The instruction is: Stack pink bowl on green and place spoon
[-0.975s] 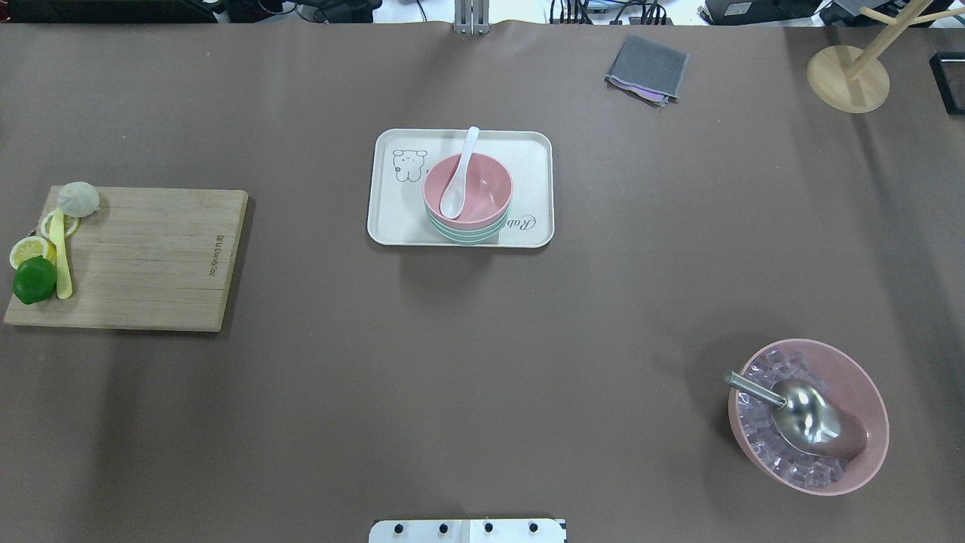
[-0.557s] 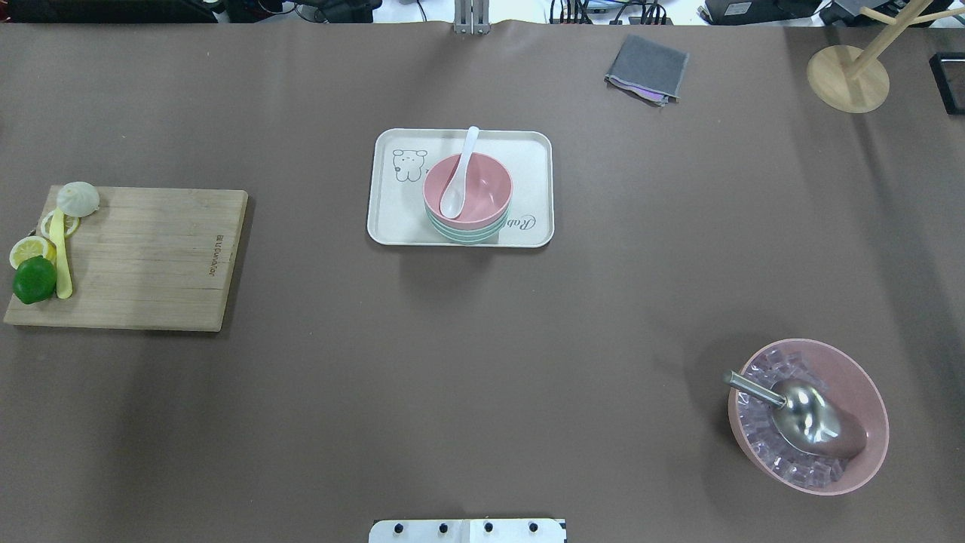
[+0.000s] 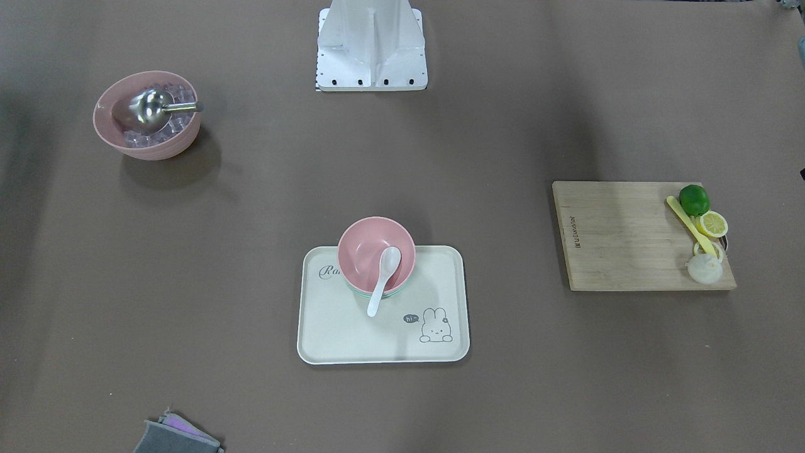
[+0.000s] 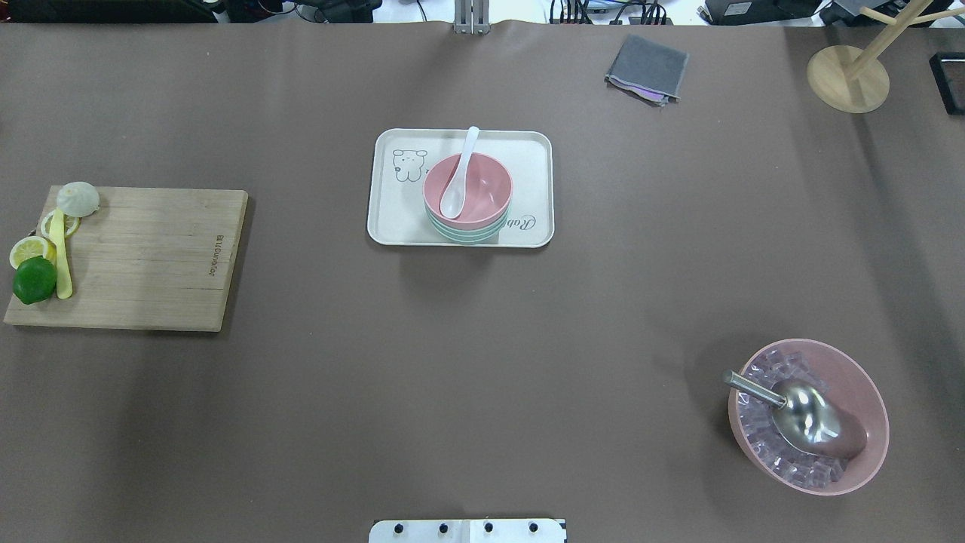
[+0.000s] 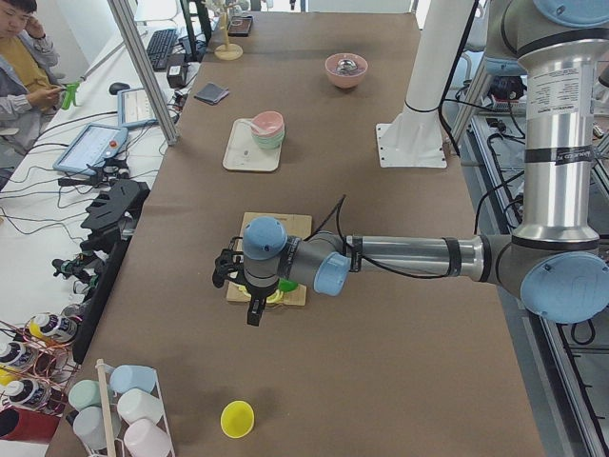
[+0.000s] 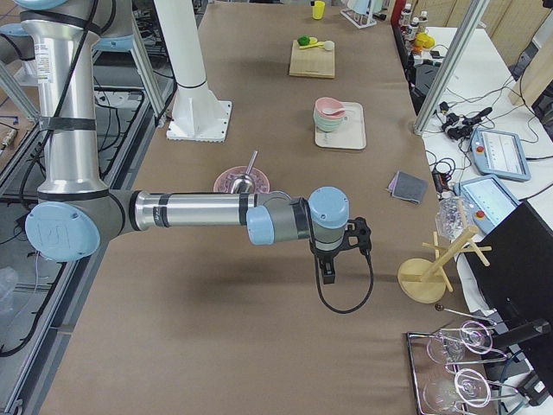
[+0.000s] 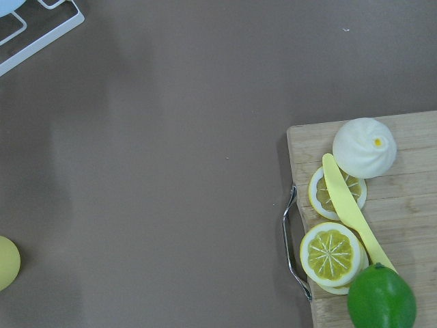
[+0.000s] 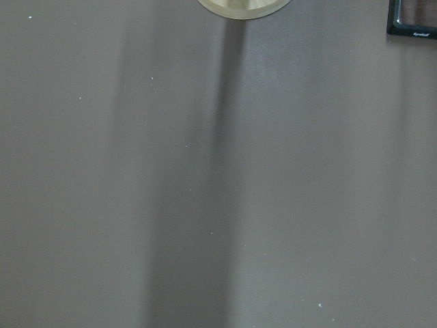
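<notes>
The pink bowl (image 4: 479,192) sits nested in the green bowl (image 4: 461,233) on the cream tray (image 4: 531,162) at the table's middle. The white spoon (image 4: 459,177) lies in the pink bowl, its handle over the far rim. The stack also shows in the front view (image 3: 365,248). My left gripper (image 5: 255,309) hangs beyond the cutting board's outer end, far from the tray. My right gripper (image 6: 328,272) hangs over bare table near the wooden stand. Both show only in the side views, so I cannot tell whether they are open or shut.
A wooden cutting board (image 4: 151,256) holds a lime (image 4: 35,280), lemon slices, a yellow knife and a bun on the left. A large pink bowl (image 4: 867,392) with ice and a metal scoop stands front right. A grey cloth (image 4: 647,68) and a wooden stand (image 4: 847,78) are at the back right.
</notes>
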Controlling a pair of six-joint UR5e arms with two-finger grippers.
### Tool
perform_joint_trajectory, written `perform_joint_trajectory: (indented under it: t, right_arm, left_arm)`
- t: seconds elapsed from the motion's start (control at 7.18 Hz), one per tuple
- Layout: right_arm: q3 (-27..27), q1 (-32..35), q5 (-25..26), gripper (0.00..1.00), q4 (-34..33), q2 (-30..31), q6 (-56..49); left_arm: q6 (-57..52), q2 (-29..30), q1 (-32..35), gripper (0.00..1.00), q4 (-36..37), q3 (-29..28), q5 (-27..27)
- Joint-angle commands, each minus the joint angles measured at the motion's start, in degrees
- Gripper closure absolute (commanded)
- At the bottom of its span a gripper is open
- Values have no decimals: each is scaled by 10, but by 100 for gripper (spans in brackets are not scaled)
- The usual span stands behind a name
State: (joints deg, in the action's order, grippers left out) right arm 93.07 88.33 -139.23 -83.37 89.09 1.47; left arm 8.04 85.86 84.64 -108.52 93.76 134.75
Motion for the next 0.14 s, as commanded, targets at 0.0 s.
perform_joint_trajectory:
  t: [0.0]
  right_arm:
    - [3,0,-1,0,-28,-14,0]
  left_arm:
    - [0,3,0,2,-1,5,0]
